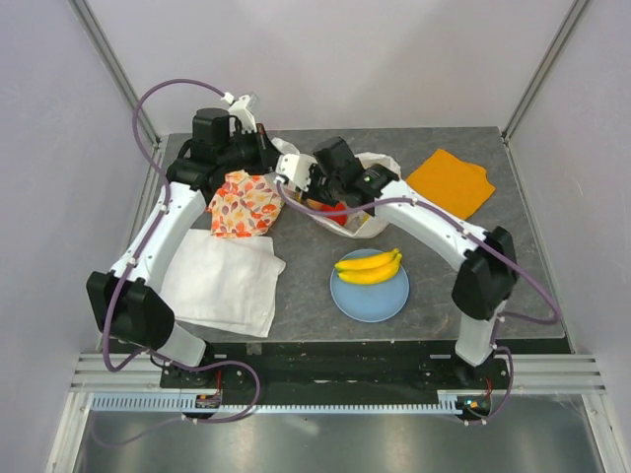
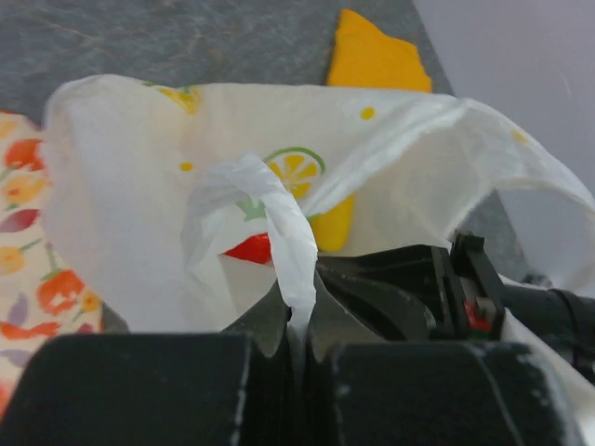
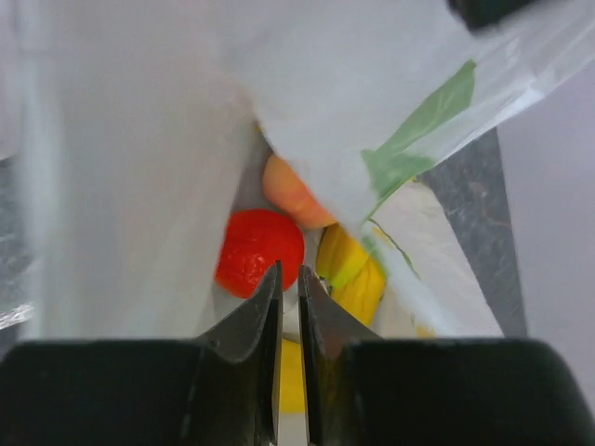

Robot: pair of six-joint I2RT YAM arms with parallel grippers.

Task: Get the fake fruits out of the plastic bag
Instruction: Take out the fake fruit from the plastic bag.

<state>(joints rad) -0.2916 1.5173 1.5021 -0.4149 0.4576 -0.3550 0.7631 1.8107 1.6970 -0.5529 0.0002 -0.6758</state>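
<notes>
The white plastic bag (image 1: 380, 163) lies at the back middle of the table, mouth open. My left gripper (image 1: 279, 158) is shut on one bag handle (image 2: 288, 242) and holds it up (image 2: 299, 321). My right gripper (image 1: 325, 202) reaches inside the bag (image 3: 139, 186), its jaws almost together with nothing between them (image 3: 289, 279). Just past its tips lie a red round fruit (image 3: 256, 249), a peach (image 3: 293, 193) and a yellow fruit (image 3: 353, 274). The red fruit also shows in the left wrist view (image 2: 249, 248). Yellow bananas (image 1: 370, 266) lie on the light-blue plate (image 1: 375, 301).
An orange floral cloth (image 1: 245, 205) lies left of the bag, with a flat white cloth (image 1: 222, 276) in front of it. A plain orange cloth (image 1: 452, 182) lies at the back right. The plate sits near the table's front edge.
</notes>
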